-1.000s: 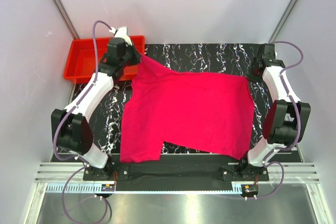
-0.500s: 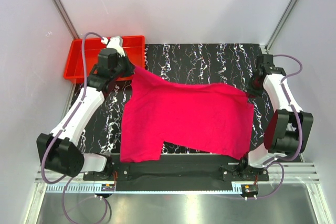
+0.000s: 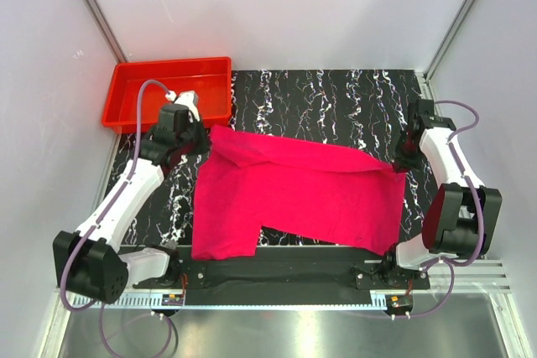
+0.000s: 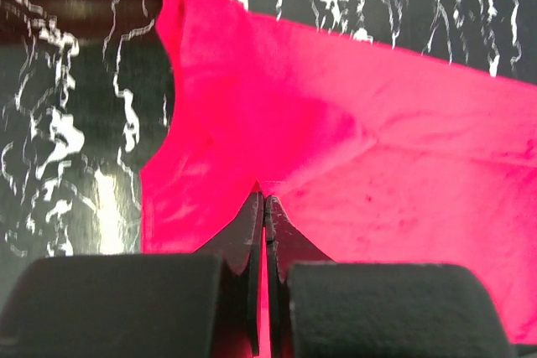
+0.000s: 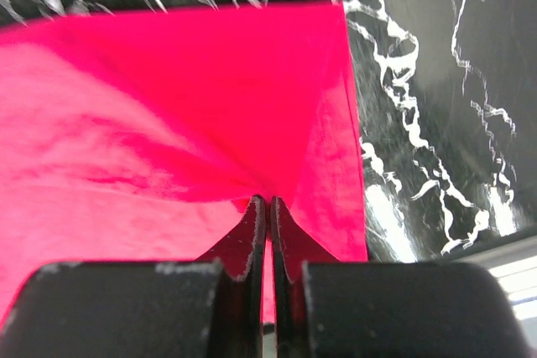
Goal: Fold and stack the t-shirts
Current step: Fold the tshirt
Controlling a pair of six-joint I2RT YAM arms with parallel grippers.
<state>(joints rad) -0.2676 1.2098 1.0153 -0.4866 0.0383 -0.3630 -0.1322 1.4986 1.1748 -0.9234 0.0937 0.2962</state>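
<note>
Noted bright magenta-pink cloth t-shirt (image 3: 302, 194) spread on black marbled table (image 3: 336, 94), light, floppy, pinched at 10 o'clock by closed left gripper (image 4: 262, 199), at 2 o'clock by closed right gripper (image 5: 268, 200); best taken by corners

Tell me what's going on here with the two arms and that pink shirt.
Two robot arms are folding a magenta t-shirt on the marbled table. The left gripper is shut on its far left corner, the right gripper on its far right corner. The far edge looks doubled toward the front; the rest lies flat.
</note>
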